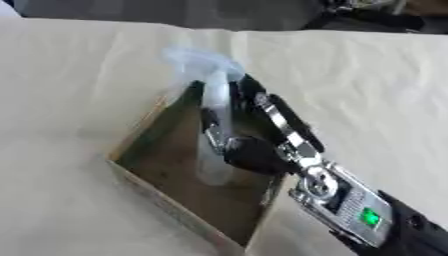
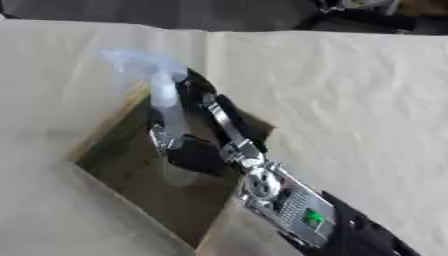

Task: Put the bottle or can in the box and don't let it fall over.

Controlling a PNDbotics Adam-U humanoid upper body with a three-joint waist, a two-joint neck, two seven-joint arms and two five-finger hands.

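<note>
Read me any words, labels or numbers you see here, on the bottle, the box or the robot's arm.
No text can be read anywhere in these views.
Bottle: clear, with a pale spray-type top; no label shows.
Box: plain brown cardboard, no print visible.
Right hand, fingers curled round the bottle: its wrist carries only a green light, a blurred glow, not a legible sign.

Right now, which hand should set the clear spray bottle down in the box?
Right. The right robot hand already grips the clear plastic spray bottle upright inside the open brown cardboard box. No left hand shows in either view.
</note>
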